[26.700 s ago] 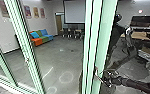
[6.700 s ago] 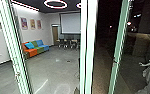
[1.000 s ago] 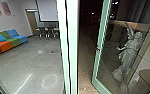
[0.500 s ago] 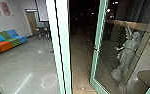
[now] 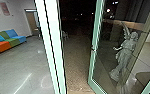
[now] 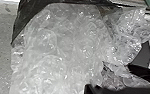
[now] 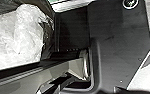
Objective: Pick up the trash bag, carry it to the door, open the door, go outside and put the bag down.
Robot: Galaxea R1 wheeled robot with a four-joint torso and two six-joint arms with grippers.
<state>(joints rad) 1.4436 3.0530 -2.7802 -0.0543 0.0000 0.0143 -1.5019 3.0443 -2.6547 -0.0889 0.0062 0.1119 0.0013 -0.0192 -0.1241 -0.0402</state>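
Observation:
The trash bag [image 6: 66,47], clear plastic over pale bubbly contents with a black part along one edge, is large in the left wrist view. My left gripper [image 6: 108,76] is close against the plastic; its grip is unclear. In the right wrist view the bag [image 7: 23,37] lies beside the robot's own dark plate. The head view has a pale green glass door [image 5: 92,60] standing open at an angle, right of a thick door post [image 5: 49,45], with dark ground between them.
Speckled paving [image 5: 77,75] runs out into the dark between post and door. A pale winged statue [image 5: 126,55] stands behind the door's glass. Left of the post are a grey indoor floor [image 5: 23,62] and a multicoloured couch [image 5: 7,41].
The head camera has moved: the near post appears farther left, and a wider strip of dark ground shows beside it. The projection screen seen earlier is now out of sight.

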